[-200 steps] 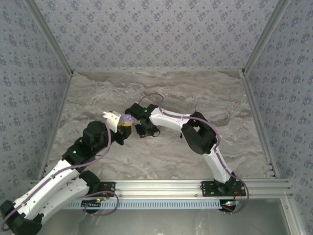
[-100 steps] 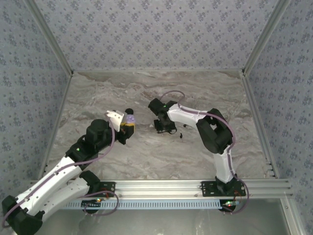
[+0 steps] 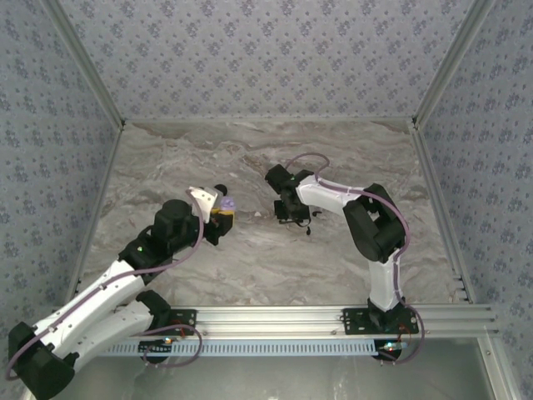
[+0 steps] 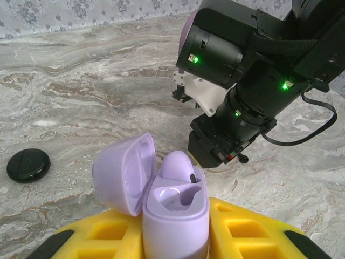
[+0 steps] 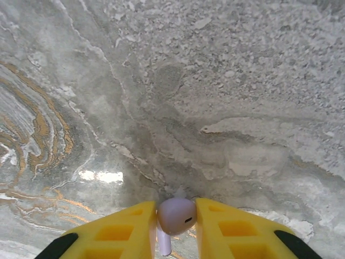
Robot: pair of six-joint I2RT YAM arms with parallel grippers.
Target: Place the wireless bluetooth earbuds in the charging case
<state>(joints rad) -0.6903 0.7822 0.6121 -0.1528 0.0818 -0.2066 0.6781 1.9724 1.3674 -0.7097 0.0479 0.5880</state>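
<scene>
My left gripper (image 4: 173,233) is shut on the lilac charging case (image 4: 175,208), holding it upright between yellow fingers (image 4: 245,229). The case's lid (image 4: 121,175) hangs open to the left. One lilac earbud (image 4: 178,163) sits in the far slot, and the near slot is bare. From above, the case (image 3: 223,202) is left of centre. My right gripper (image 3: 293,218) hangs to its right, pointing down at the table. It (image 5: 176,209) is shut on a second lilac earbud (image 5: 177,217), stem down, just above the marble.
A black round puck (image 4: 28,164) lies on the marble table (image 4: 81,97) left of the case. A tiny black piece (image 3: 308,232) lies beside my right gripper. The right arm's wrist (image 4: 242,91) looms close behind the case. Patterned walls enclose the table.
My right gripper has moved right, away from the case. My left gripper has shifted slightly right and forward with the case still in it.
</scene>
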